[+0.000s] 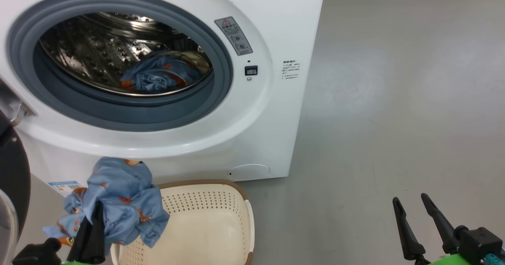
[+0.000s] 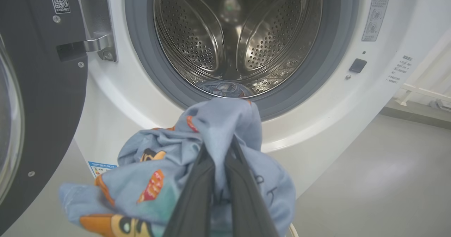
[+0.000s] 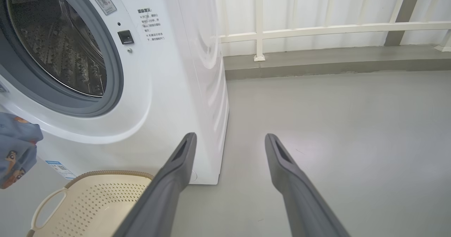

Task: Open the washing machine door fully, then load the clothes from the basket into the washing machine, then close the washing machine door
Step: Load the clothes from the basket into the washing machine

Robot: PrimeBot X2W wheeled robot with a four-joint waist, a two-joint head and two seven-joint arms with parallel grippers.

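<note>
Head view: the washing machine (image 1: 252, 139) is shown with its door (image 1: 12, 178) standing wide open at the left edge, so that the steel drum (image 1: 90, 48) is laid open inside the grey gasket (image 1: 130, 117). One blue printed garment (image 1: 158, 75) is seen lying at the bottom of the drum. A second blue garment (image 1: 118, 202), printed with orange-brown figures, is clamped between the left fingers (image 1: 91, 233), which are pressed together on the cloth. It is held bunched just above the left end of the basket (image 1: 205, 202), below the drum opening and in front of the machine's white face. The basket is set on the grey floor (image 1: 394, 99) just in front of the machine. The right fingers (image 1: 407, 233) are spread wide apart and are held over the floor, well to the right of the basket.
</note>
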